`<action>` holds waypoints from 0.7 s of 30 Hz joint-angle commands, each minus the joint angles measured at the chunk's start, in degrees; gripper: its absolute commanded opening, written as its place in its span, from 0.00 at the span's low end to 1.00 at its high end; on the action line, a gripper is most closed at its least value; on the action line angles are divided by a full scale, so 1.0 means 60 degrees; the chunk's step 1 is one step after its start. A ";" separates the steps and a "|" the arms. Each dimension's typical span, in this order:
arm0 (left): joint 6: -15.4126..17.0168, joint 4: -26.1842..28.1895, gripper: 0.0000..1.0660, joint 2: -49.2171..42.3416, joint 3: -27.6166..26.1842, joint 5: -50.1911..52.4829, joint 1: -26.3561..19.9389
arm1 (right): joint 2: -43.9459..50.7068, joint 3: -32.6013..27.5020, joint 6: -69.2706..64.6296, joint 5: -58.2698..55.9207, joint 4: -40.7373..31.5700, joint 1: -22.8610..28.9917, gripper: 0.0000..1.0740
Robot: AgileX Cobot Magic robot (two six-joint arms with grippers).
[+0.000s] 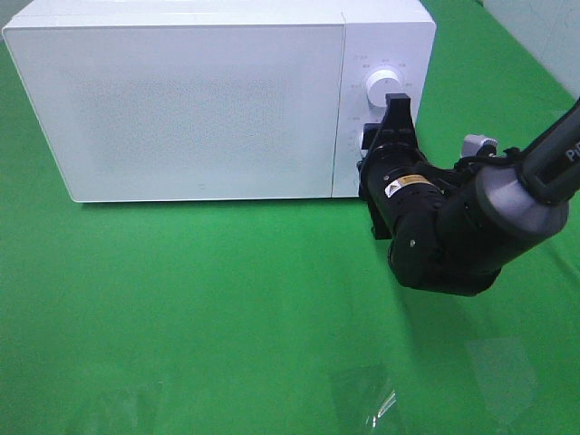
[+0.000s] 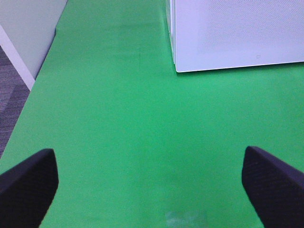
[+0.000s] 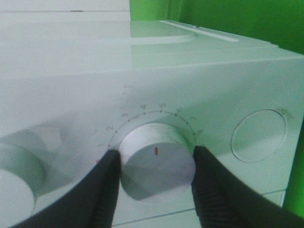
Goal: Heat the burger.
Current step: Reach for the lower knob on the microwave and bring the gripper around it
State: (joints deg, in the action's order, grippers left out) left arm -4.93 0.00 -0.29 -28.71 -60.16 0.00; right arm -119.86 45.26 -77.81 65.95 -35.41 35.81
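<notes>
On green cloth stands a white microwave; right hand grips its dial, left hand open.

The right arm reaches in from the right side and bends at its fat black wrist. The right gripper points straight ahead, away from the high camera. In the right wrist view its two black fingers sit one on each side of a round white knob, and both touch it. The left gripper shows only in its own wrist view. Its two dark fingers are spread wide apart and hold nothing, hanging over the green worktop.
</notes>
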 commanded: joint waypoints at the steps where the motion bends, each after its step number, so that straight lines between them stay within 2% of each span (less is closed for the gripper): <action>1: -0.0010 0.0000 0.92 -0.0229 0.0029 0.0115 0.0000 | 0.0029 0.0248 -0.0802 -0.0038 0.1012 -0.0029 0.00; 14: -0.0010 0.0000 0.92 -0.0229 0.0029 0.0115 0.0000 | 0.0029 0.0248 -0.0124 -0.0048 0.0964 -0.0029 0.01; 18: -0.0010 0.0000 0.92 -0.0229 0.0029 0.0115 0.0000 | 0.0029 0.0248 -0.0086 -0.0067 0.0668 -0.0029 0.07; 21: -0.0010 0.0000 0.92 -0.0229 0.0029 0.0115 0.0000 | 0.0029 0.0248 -0.0010 -0.0067 0.0554 -0.0029 0.17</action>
State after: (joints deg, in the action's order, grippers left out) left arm -4.93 0.00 -0.29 -28.71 -60.16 0.00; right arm -119.86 45.09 -78.95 66.18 -35.75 35.81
